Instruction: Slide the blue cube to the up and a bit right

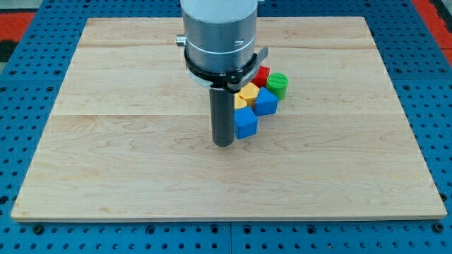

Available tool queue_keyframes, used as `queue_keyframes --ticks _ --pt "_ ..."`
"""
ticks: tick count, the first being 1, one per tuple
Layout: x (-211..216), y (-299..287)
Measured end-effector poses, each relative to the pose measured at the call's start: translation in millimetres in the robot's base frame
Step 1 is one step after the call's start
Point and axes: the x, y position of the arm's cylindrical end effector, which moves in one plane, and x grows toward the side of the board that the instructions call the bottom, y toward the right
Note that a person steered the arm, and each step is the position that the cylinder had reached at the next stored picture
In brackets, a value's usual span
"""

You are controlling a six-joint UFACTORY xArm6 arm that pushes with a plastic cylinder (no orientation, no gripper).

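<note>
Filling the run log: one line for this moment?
tip touching blue cube from view's left | second blue block, yellow, red, green clustered above-right

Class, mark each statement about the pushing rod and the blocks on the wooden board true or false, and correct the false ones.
1. My tip sits just left of the nearest blue cube. True.
2. The green cylinder lies at the view's bottom left corner. False: it is at the upper right of the cluster.
3. A yellow block lies among the blocks. True.
4. Only one blue block shows. False: a second blue block sits up and right of the first.
5. The red block lies beside the green cylinder. True.
</note>
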Motion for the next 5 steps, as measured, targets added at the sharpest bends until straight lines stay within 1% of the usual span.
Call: queue_keyframes --ticks 2,5 --pt "0 19" --pt "-26 29"
